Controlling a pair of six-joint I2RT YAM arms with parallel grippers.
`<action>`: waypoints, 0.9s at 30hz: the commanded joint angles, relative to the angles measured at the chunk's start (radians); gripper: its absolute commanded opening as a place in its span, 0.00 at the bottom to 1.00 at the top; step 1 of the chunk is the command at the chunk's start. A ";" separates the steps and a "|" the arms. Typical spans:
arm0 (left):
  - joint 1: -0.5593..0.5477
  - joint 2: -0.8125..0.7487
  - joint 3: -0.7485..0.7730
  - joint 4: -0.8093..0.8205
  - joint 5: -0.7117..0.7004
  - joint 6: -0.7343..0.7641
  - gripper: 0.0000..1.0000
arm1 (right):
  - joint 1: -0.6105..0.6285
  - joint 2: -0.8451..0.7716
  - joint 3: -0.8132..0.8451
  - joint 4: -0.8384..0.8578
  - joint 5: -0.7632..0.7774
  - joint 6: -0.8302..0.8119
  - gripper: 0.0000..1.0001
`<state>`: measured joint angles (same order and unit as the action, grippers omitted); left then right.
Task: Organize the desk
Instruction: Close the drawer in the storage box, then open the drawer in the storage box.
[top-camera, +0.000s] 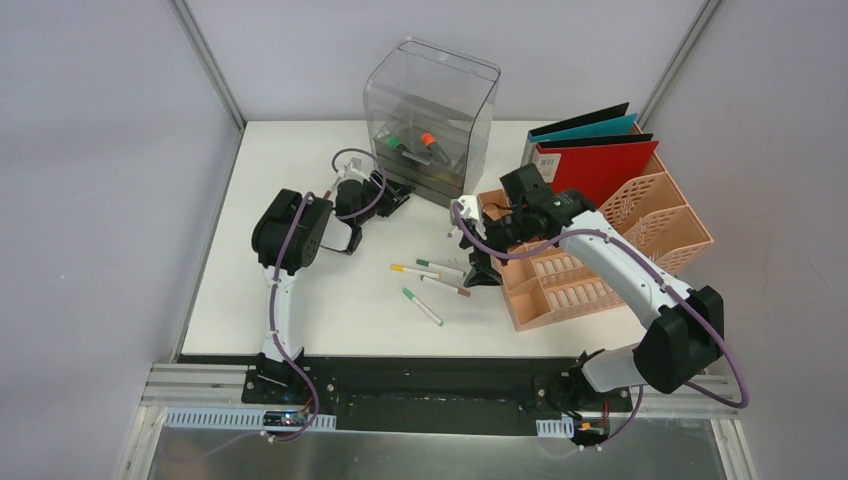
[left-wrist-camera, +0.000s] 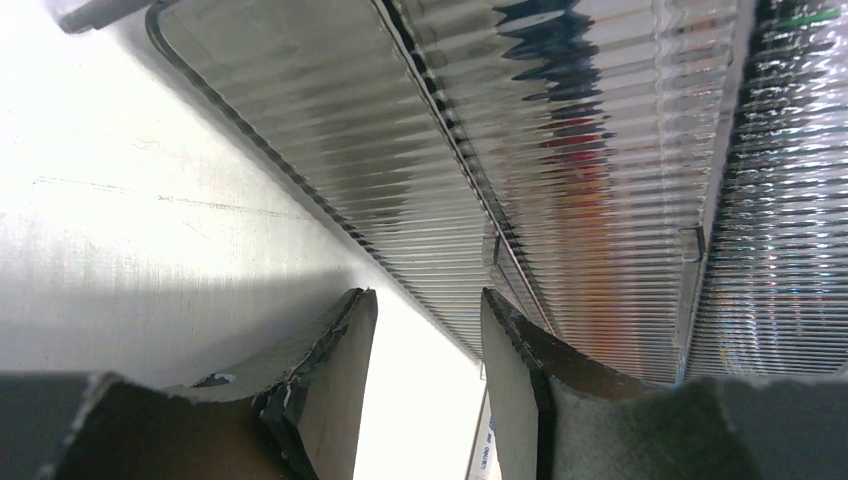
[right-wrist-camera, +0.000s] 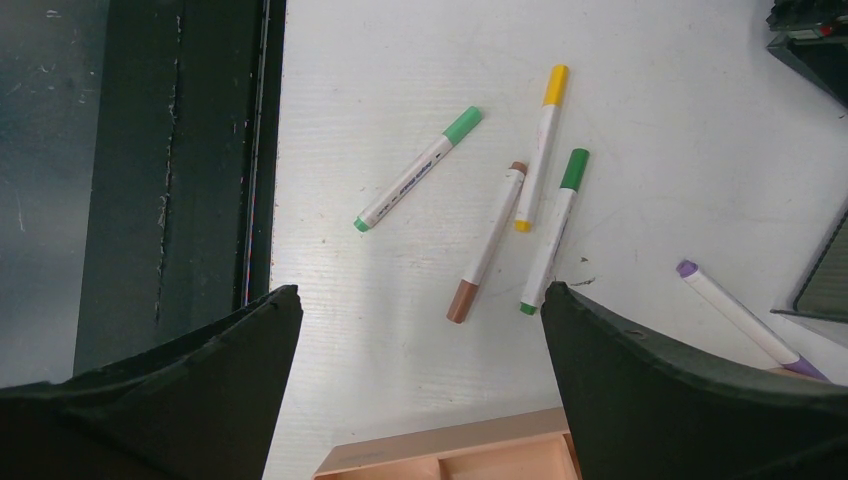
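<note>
Centrally, between grey walls (top-camera: 100, 200): white desk (top-camera: 340, 320), bearing all else. Above four markers (right-wrist-camera: 488, 243) lying flat on it, green, yellow, brown and dark green: right claw (right-wrist-camera: 418, 290), spread wide, empty. Off to one side, near the rack (top-camera: 672, 228): purple marker (right-wrist-camera: 735, 315). At the rack's back: red and teal binders (top-camera: 600, 165), standing. Toward the desk's back, just beside the ribbed drawer box (top-camera: 430, 100) and pointed at it: left claw (left-wrist-camera: 428, 330), released, gripping nothing between its fingers (left-wrist-camera: 340, 380).

Your white desk (top-camera: 300, 290) carries a clear drawer box (top-camera: 430, 120) at the back and a peach file rack (top-camera: 640, 250) on the right. Loose between them lie a yellow marker (top-camera: 413, 271), a dark green marker (top-camera: 440, 266), a brown marker (top-camera: 447, 287), a light green marker (top-camera: 422, 307) and a purple marker (right-wrist-camera: 735, 312).
</note>
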<state>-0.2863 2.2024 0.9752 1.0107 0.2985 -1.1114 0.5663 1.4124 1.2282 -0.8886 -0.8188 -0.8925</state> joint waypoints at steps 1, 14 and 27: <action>0.009 0.000 0.026 0.060 0.011 0.005 0.43 | -0.005 -0.044 0.022 0.005 -0.010 -0.023 0.93; 0.030 -0.001 -0.098 0.334 0.016 -0.014 0.44 | -0.006 -0.043 0.022 0.005 -0.011 -0.022 0.93; 0.031 -0.001 -0.015 0.149 0.022 -0.037 0.49 | -0.006 -0.041 0.022 0.007 -0.011 -0.022 0.93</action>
<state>-0.2600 2.2066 0.9169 1.2011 0.3195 -1.1339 0.5659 1.4033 1.2282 -0.8886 -0.8185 -0.8925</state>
